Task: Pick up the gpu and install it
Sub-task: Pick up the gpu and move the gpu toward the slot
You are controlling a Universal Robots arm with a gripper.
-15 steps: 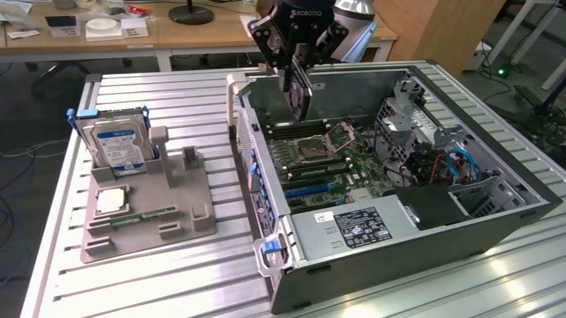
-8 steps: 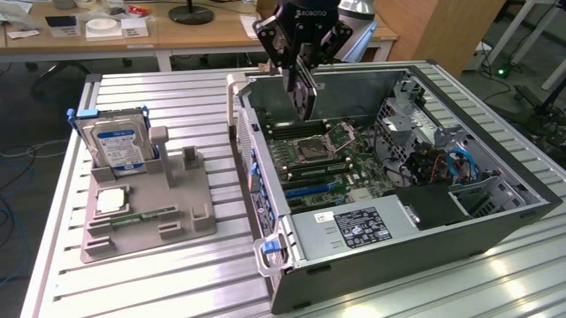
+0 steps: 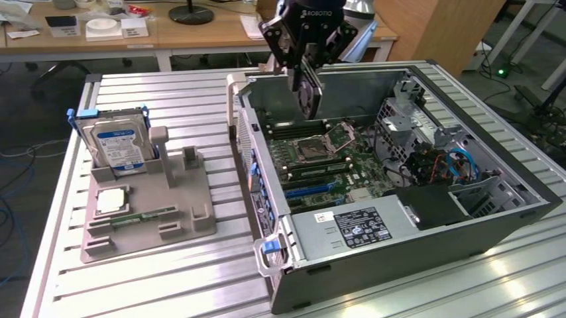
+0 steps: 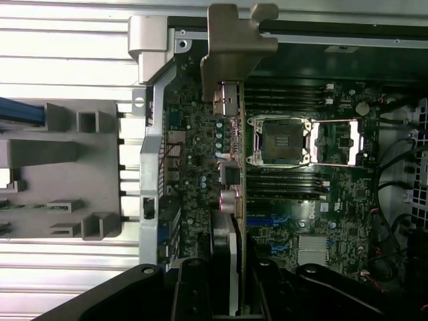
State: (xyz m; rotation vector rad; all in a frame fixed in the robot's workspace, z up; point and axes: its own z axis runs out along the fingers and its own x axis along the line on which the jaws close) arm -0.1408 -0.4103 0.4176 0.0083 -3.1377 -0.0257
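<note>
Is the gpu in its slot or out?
Out: the claw holds the gpu on edge above the motherboard, not seated.

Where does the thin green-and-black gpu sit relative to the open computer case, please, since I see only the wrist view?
Observer: The thin flat gpu hangs upright from the black gripper, which grips its upper end, over the open dark grey computer case. Its lower edge looks clear of the green motherboard.
Operator: Thank you. How is the hard drive standing?
Observer: The silver hard drive with the blue label stands upright in the grey plastic holder, to the exterior view's left of the case.
</note>
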